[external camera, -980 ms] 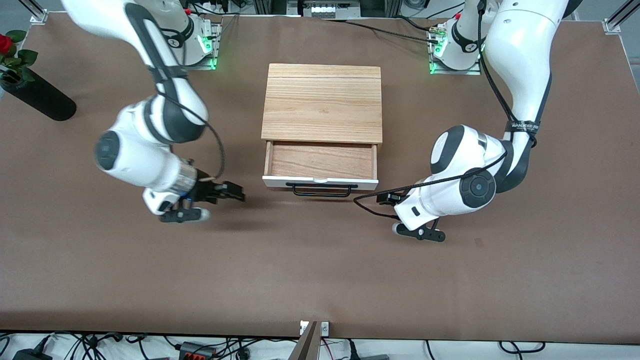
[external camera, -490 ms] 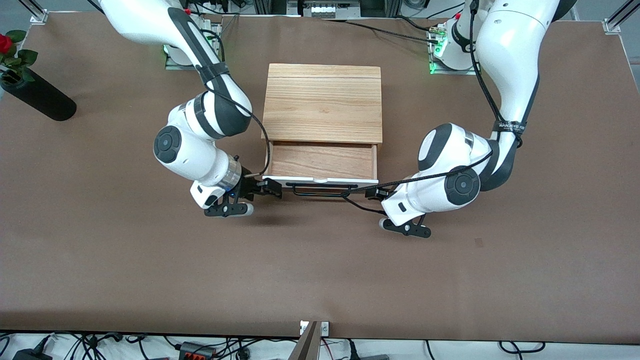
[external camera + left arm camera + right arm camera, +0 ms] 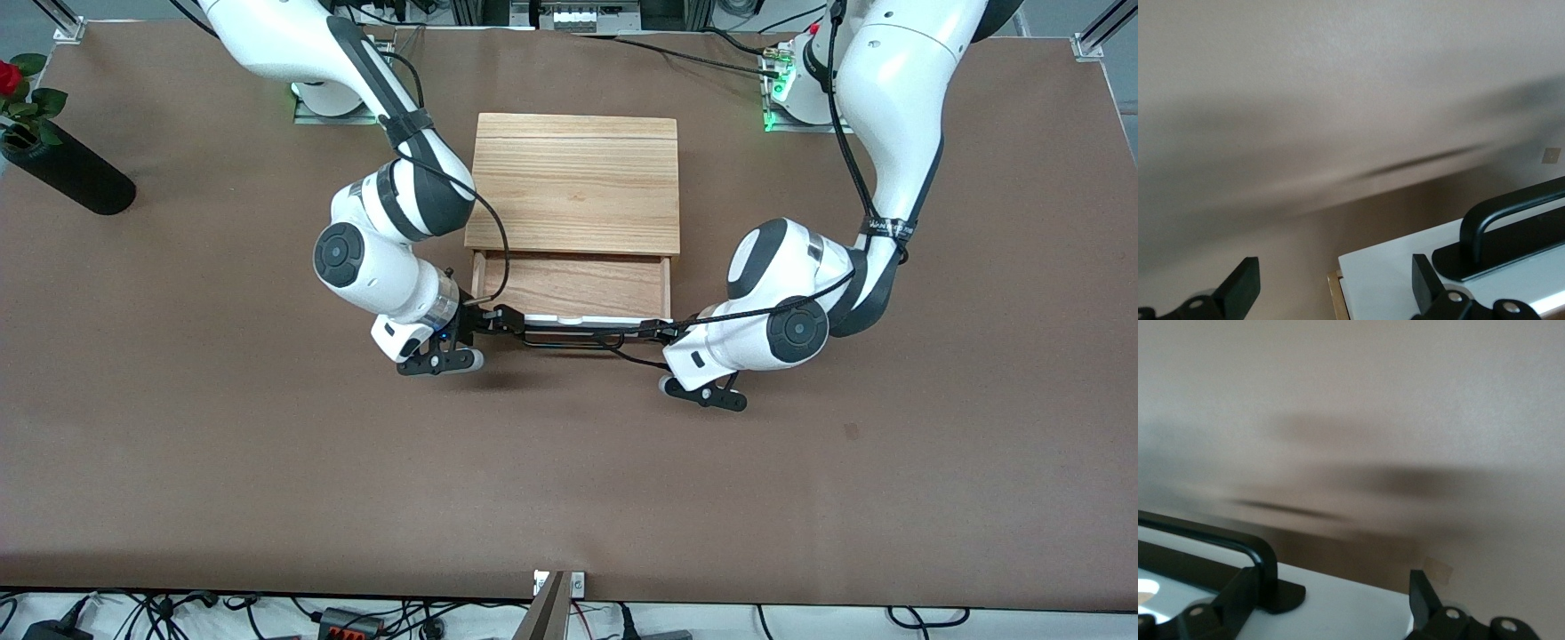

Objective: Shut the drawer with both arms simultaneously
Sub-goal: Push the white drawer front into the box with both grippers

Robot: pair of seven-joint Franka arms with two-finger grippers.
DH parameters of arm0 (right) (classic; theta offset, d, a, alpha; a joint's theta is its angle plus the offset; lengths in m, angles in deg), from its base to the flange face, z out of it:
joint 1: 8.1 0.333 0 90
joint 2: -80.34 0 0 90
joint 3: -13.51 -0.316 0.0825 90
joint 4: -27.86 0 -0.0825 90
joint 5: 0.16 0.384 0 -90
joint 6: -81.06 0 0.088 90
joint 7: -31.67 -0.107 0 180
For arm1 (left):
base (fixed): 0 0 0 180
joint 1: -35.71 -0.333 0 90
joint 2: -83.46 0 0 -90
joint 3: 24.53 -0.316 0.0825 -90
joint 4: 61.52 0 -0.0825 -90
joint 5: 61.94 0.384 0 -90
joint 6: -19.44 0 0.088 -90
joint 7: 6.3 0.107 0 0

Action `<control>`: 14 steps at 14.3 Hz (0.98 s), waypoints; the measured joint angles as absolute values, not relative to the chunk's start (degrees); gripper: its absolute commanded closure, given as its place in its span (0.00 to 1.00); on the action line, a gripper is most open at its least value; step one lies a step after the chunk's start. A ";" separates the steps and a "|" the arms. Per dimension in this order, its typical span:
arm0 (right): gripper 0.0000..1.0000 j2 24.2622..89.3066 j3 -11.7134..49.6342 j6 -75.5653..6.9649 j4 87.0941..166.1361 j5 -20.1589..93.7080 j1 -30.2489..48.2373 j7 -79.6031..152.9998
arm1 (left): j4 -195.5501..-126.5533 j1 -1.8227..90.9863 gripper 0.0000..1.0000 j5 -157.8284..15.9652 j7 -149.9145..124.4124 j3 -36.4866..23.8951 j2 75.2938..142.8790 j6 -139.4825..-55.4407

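the drawer (image 3: 573, 286) stands pulled out of the oak cabinet (image 3: 573, 182); the right gripper (image 3: 503, 320), fingers (image 3: 1248, 583) spread apart, sits at one end of the white front panel (image 3: 1398, 267) by the black handle (image 3: 569, 340); the left gripper (image 3: 665, 332), fingers (image 3: 1423, 280) likewise parted, sits at the panel's other end.

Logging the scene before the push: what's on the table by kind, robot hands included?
Cabinets: 1, the cabinet with its drawer open
Vases: 1, the black vase holding a red rose
Robot hands: 2, left hand and right hand, one at each end of the drawer front, both open
Total: 4
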State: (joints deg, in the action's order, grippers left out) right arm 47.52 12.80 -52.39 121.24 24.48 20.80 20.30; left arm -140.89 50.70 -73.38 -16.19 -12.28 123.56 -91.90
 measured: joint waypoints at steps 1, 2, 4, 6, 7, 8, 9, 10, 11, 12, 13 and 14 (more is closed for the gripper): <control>0.00 47.56 12.85 -51.17 121.09 24.54 20.79 20.30 | -141.35 50.67 0.00 -73.38 -16.19 -12.02 123.31 -91.90; 0.00 47.61 12.98 -49.20 120.79 24.61 20.77 20.30 | -142.12 50.66 0.00 -73.38 -16.19 -11.70 122.83 -91.89; 0.00 47.71 13.06 -46.12 120.70 24.63 20.76 20.30 | -144.41 50.66 0.00 -73.38 -16.19 -11.23 121.26 -91.88; 0.00 47.69 13.04 -44.14 120.96 24.63 20.81 20.30 | -147.15 50.55 0.00 -73.38 -16.19 -10.55 119.20 -91.88; 0.00 47.68 13.03 -42.83 121.17 24.63 20.87 20.30 | -148.69 50.50 0.00 -73.38 -16.19 -10.01 118.20 -91.86; 0.00 47.66 13.02 -41.26 121.31 24.63 20.94 20.31 | -150.20 50.50 0.00 -73.38 -16.19 -9.53 117.26 -91.84; 0.00 47.66 13.02 -39.87 121.42 24.63 21.04 20.32 | -151.57 50.49 0.00 -73.38 -16.19 -9.07 116.46 -91.83; 0.00 47.66 13.02 -39.04 121.50 24.63 21.12 20.32 | -152.77 50.49 0.00 -73.38 -16.19 -8.61 115.87 -91.83; 0.00 47.66 13.02 -38.69 121.54 24.63 21.21 20.32 | -153.70 50.49 0.00 -73.38 -16.19 -8.28 115.49 -91.83; 0.00 47.66 13.00 -38.43 121.60 24.63 21.38 20.32 | -154.45 50.49 0.00 -73.38 -16.19 -8.08 115.22 -91.84; 0.00 47.64 12.98 -38.01 121.70 24.63 21.66 20.32 | -154.95 50.49 0.00 -73.38 -16.19 -8.01 115.13 -91.84; 0.00 47.62 12.97 -37.14 121.87 24.63 22.06 20.32 | -155.37 50.47 0.00 -73.38 -16.19 -8.00 115.11 -91.84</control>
State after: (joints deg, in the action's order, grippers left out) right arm 47.62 12.97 -37.14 121.87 24.63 22.06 20.32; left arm -155.37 50.47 -73.38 -16.19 -8.00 115.11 -91.84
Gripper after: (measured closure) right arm 0.000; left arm 0.000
